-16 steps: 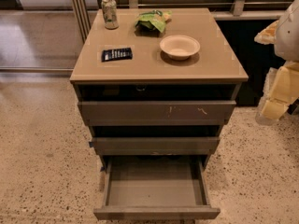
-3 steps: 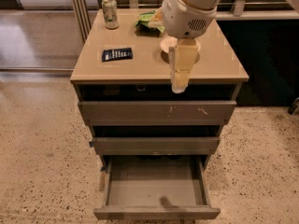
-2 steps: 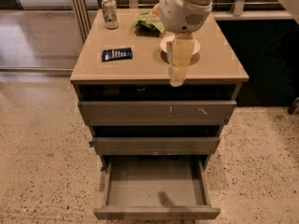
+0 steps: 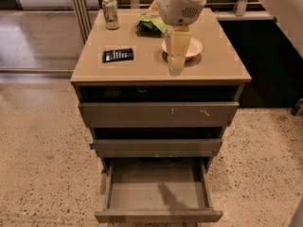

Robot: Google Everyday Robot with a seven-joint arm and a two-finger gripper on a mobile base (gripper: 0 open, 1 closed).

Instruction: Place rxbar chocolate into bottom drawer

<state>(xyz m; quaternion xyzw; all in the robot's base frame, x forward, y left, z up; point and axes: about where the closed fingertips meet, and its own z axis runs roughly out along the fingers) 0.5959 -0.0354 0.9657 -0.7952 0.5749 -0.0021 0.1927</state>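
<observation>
The rxbar chocolate [image 4: 118, 55] is a flat black wrapper with white lettering lying on the left part of the cabinet top. The bottom drawer [image 4: 158, 215] is pulled out and holds nothing. My gripper [image 4: 175, 65] hangs from the arm above the right middle of the cabinet top, in front of the bowl and well to the right of the bar. It holds nothing that I can see.
A white bowl [image 4: 195, 46] sits behind the gripper. A green snack bag [image 4: 150, 22] and a pale green can [image 4: 111, 13] stand at the back of the cabinet top [image 4: 94, 70]. The scratched-front drawer [image 4: 158, 114] and the middle drawer [image 4: 156, 147] sit slightly out. Speckled floor surrounds the cabinet.
The arm swung in from the right to above the cabinet top. In the last second the gripper has moved a little to the left and back, towards the bowl.
</observation>
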